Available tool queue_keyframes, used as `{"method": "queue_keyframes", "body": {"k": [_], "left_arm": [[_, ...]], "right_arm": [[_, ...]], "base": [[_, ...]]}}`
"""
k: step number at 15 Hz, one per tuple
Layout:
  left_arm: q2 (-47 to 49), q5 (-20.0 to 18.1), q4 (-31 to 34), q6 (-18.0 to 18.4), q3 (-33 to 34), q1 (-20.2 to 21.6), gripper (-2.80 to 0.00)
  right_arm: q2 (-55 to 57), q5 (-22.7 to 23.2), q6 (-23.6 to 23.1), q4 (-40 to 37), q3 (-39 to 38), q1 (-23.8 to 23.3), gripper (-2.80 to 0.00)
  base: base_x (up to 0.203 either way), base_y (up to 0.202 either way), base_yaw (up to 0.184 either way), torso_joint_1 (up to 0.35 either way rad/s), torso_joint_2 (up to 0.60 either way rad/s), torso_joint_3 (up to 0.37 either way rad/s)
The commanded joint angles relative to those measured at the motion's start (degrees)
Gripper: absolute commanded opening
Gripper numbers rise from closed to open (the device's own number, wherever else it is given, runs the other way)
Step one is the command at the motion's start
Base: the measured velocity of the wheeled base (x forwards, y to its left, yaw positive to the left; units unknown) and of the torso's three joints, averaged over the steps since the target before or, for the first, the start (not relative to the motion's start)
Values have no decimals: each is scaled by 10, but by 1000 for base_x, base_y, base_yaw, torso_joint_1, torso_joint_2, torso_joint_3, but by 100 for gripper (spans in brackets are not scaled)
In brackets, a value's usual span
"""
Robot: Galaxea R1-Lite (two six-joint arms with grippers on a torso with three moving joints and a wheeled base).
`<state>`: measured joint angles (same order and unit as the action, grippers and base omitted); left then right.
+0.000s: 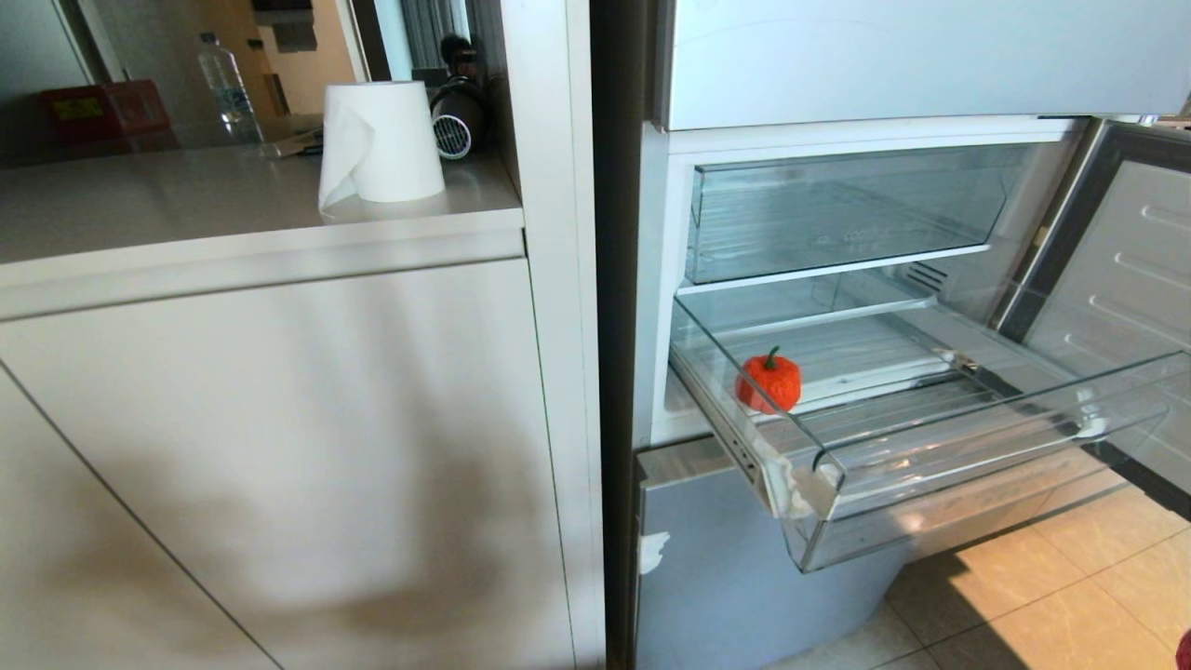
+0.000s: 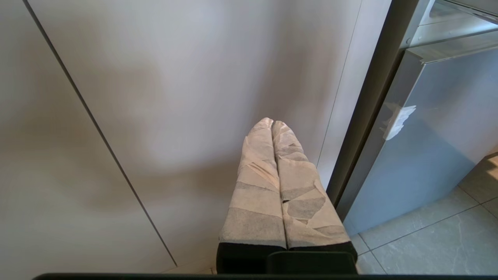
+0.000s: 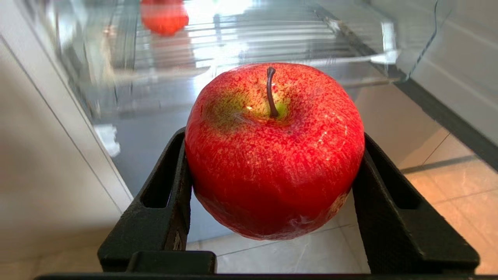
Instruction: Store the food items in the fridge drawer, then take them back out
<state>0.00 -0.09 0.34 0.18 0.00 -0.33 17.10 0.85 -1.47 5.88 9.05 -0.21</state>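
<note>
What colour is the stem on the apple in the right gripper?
Dark brown, rising from a yellow-green dimple on the red apple; the right wrist view shows it best.

head: high, downward | right wrist: close | shared: fridge drawer [image 1: 930, 447]

A pale surface [image 1: 186, 200] carries a roll of white paper towel [image 1: 380, 141], standing upright near its front edge. Just behind the roll sits a dark round appliance with a ribbed face [image 1: 458, 119]. Farther back stand a clear water bottle [image 1: 226, 86] and a red box [image 1: 100, 109], well apart from the roll. Below the surface run plain white cabinet doors [image 1: 279, 465]. The fridge door [image 1: 1117, 279] hangs open to the side. An upper clear bin [image 1: 837, 209] sits pushed in. The floor is beige tile [image 1: 1070, 596].
</note>
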Motion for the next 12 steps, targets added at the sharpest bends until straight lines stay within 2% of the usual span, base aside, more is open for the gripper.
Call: {"method": "queue_keyframes", "body": {"k": [1, 7, 12], "left_arm": [[0, 0, 0, 0, 0, 0, -280], [0, 0, 0, 0, 0, 0, -280], [0, 0, 0, 0, 0, 0, -280]], "right_arm": [[154, 1, 7, 5, 67, -1, -280], [510, -3, 46, 12, 345, -1, -280], [728, -22, 53, 15, 533, -4, -280]], "base": [[0, 0, 0, 0, 0, 0], [0, 0, 0, 0, 0, 0], [0, 0, 0, 0, 0, 0]]}}
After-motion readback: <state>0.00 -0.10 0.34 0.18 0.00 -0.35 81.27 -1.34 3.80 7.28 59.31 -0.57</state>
